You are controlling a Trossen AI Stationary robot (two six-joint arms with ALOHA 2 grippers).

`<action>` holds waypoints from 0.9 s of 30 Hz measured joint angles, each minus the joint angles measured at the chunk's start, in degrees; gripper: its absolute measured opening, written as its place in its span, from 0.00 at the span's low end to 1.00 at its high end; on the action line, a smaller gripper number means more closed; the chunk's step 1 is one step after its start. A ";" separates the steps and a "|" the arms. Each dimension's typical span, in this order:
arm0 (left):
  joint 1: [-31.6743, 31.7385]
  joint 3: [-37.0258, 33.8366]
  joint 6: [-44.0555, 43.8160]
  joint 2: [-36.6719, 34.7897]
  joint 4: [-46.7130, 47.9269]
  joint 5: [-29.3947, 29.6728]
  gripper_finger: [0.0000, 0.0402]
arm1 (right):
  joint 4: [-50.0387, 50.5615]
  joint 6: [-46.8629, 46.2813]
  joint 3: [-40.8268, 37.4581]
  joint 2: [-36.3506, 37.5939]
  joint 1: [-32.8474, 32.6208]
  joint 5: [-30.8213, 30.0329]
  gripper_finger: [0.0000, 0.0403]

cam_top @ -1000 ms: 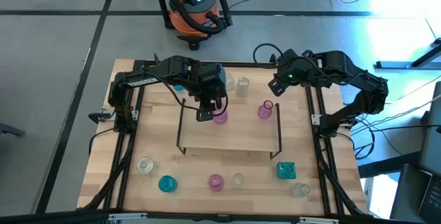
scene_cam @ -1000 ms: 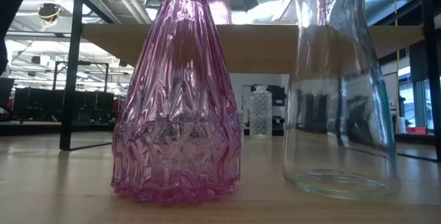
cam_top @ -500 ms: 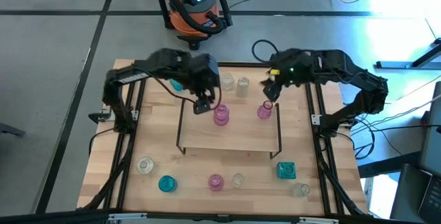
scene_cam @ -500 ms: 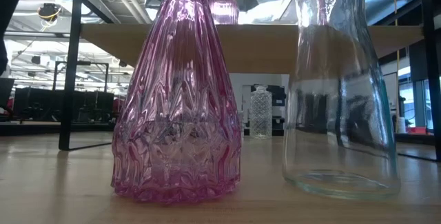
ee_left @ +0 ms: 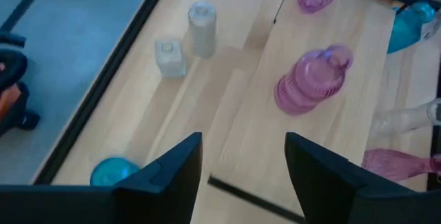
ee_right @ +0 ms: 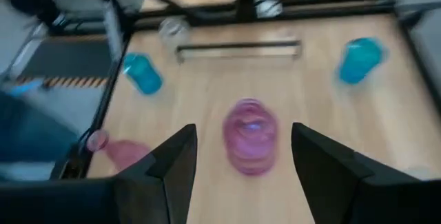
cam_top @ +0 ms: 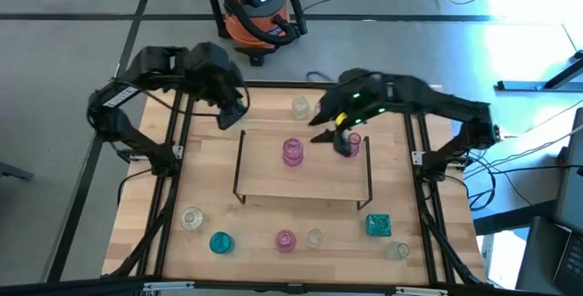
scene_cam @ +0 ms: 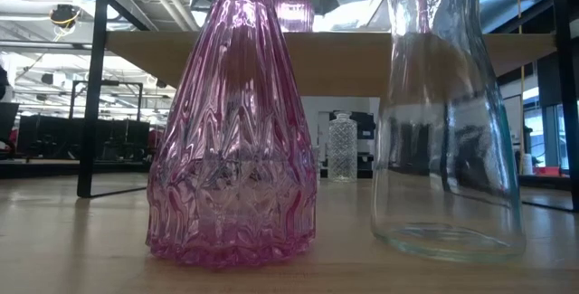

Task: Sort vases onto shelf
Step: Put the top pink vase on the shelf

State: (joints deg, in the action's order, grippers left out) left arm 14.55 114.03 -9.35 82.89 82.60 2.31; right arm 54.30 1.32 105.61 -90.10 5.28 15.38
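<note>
Right gripper (cam_top: 332, 135) released, hovering beside round pink ribbed glass vase (cam_top: 350, 146) at back of light-wood board shelf (cam_top: 305, 179), left of its middle. Likely step: approach. Next: straddle vase, close. Left gripper (cam_top: 226, 114) released, empty, beyond shelf's left back corner.

Two pink ribbed vases (cam_top: 291, 151) stand on the light-wood shelf (cam_top: 302, 182); a teal squarish vase (cam_top: 378, 225) and clear ones (cam_top: 314, 237) dot the pale bench (cam_top: 209, 187).

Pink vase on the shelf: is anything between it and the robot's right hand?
Nothing visible. The right end effector hovers open over the shelf, and the ribbed pink vase stands straight ahead between its fingers, with only bare board around it.
</note>
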 joint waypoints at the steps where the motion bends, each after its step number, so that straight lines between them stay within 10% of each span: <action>1: 0.10 -2.29 -0.65 -1.36 -0.68 0.24 0.49 | -0.72 0.30 -0.20 -1.02 0.00 0.91 0.52; 13: 0.06 -25.96 -10.07 -16.61 -10.91 1.26 0.48 | -7.74 0.29 -0.43 -7.76 0.48 5.67 0.52; 27: 0.06 -29.13 -9.79 -19.15 -13.32 1.24 0.48 | -6.88 2.14 -0.34 -11.32 0.37 0.26 0.52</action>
State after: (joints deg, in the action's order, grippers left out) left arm 14.61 84.91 -19.14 63.75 69.28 3.56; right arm 47.42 3.45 105.27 -101.42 5.65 15.64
